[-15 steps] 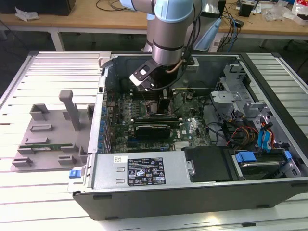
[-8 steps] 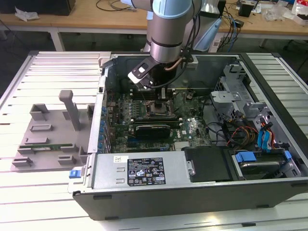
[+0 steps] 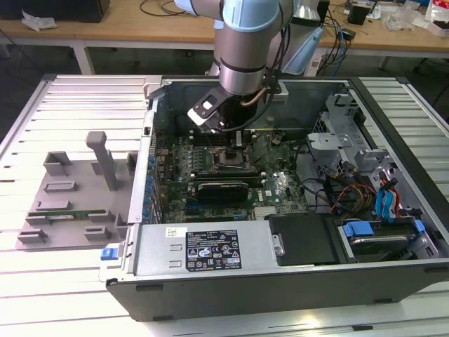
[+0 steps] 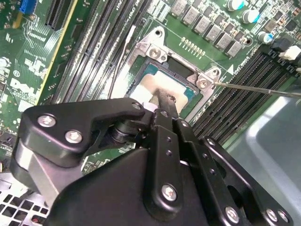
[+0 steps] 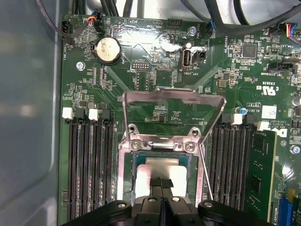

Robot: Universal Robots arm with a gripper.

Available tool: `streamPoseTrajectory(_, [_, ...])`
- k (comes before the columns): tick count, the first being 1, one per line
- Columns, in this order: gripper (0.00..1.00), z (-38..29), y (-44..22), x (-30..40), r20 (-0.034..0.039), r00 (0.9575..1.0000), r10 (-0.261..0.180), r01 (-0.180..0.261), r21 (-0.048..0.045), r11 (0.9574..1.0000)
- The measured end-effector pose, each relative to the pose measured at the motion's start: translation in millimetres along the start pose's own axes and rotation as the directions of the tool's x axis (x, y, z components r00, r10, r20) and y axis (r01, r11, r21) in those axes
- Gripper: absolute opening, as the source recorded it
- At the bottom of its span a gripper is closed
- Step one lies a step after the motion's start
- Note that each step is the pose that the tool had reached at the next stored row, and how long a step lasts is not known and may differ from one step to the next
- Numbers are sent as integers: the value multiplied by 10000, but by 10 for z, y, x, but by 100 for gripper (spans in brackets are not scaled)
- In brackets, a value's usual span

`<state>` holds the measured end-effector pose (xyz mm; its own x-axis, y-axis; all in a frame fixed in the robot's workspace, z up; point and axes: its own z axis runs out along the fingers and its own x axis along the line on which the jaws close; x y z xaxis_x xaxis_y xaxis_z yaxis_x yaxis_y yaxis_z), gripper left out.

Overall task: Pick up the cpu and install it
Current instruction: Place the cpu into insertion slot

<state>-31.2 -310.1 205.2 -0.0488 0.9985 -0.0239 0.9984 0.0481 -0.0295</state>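
So the small flat square cpu [image 5: 157, 165] with the silver-grey metal lid and a thin teal-green edge is lying flat in the dark square socket frame [image 5: 123, 175] on the green motherboard [image 5: 155, 66], inside the open black computer case [image 3: 280, 288]. My black gripper [image 5: 162, 181] is right over the middle of that lid, with both fingers clenched tight against each other. Can't tell if the tips actually touch it. One cpu, one shiny hinged metal load plate [image 5: 172, 92] standing tilted up, one thin wire lever [image 5: 205, 170] beside the socket, one round silver coin battery [image 5: 107, 49], and one long green memory stick [image 5: 261, 175] seated in a slot. There's white lettering all over the board, plus a white printed label [image 3: 212, 250] on the grey metal box at the case's near edge in the exterior view
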Motion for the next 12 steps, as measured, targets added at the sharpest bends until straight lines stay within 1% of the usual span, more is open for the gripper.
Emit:
streamPoseTrajectory(3, [11, -1, 7, 1, -10, 10000, -5, 5, -7, 10000])
streamPoseTrajectory(6, [11, -67, 5, -1, -4, 10000, -4, 4, -2, 10000])
streamPoseTrajectory(12, [11, -148, 2, -3, -2, 10000, -4, 4, -2, 10000])
